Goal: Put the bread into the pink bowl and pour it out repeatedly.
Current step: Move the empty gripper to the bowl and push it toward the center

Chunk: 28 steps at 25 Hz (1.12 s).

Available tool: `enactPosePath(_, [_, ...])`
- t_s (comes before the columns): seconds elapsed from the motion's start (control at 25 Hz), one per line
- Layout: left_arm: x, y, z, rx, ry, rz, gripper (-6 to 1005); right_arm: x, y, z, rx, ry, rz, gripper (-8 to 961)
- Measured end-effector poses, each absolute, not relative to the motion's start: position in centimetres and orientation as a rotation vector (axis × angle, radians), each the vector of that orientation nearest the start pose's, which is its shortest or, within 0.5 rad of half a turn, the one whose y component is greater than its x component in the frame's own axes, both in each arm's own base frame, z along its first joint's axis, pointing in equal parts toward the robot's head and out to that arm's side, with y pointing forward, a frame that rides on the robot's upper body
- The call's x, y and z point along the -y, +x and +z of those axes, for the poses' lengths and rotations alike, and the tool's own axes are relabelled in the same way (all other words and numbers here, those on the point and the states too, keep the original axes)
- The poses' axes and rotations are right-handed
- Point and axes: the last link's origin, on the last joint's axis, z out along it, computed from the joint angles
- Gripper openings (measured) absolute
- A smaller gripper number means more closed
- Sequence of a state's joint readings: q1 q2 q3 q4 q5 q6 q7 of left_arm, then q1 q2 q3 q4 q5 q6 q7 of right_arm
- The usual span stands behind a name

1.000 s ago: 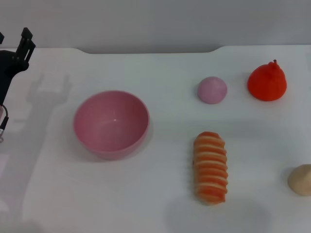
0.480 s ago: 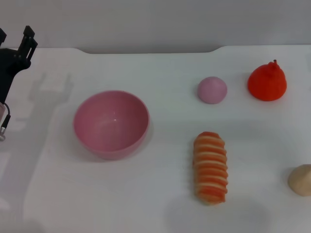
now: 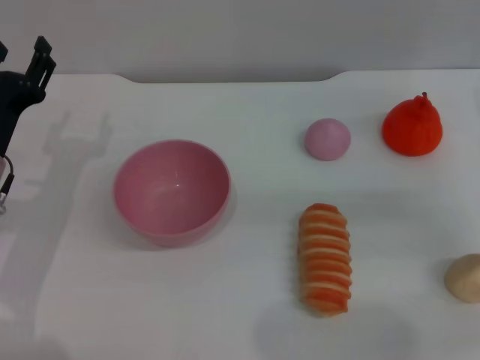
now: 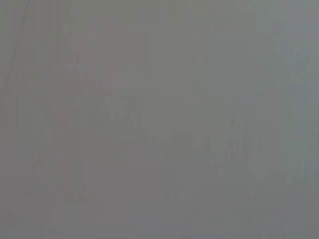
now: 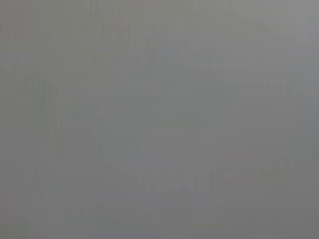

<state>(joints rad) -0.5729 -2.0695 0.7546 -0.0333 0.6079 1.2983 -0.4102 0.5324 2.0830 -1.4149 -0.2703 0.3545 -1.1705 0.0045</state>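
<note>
Left gripper (image 3: 19, 64) hangs at the far left edge of the head view, up beyond and to the left of the pink bowl, with nothing between its two dark prongs, which stand apart; the right gripper is not in view, and both wrist views show only flat grey. One bread (image 3: 325, 259) lies on the white worktop (image 3: 225, 300), striped side up, its length running toward and away from the robot, well to the right of the one pink bowl (image 3: 171, 191), which sits upright and empty. Outward from these lie one small pink ball (image 3: 328, 139) beyond the bread, one red-orange lumpy toy (image 3: 412, 126) to its right, and one beige lump (image 3: 465, 277) at the right edge. Likely trouble: the bread looks about as long as the bowl is wide, so a drop off-centre could leave it propped on the rim or tip the light bowl. Its ridged, rounded body may roll or slip from a shallow pinch. A reach across from the left would pass over the bowl and might knock it.
</note>
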Motion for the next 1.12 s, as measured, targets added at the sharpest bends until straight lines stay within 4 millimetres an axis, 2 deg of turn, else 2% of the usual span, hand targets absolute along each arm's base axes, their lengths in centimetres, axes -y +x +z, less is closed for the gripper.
enactPosePath(0.6, [-40.2,-29.5,2.6,0.668,-1.587,-0.927,727,-37.6,31.5,6.2,-0.39,-1.239,0.7,699])
enactPosePath(0.8, [-42.8,-27.8,3.7,0.711,-1.643,-0.917,727,-37.4,31.8,6.0,-0.396,-1.249,0.687,699])
enactPosePath(1.12, [-45.1,-25.8,4.9,0.79,-1.68,-0.813,727,-37.2,32.0,5.8,-0.402,-1.257,0.677,699])
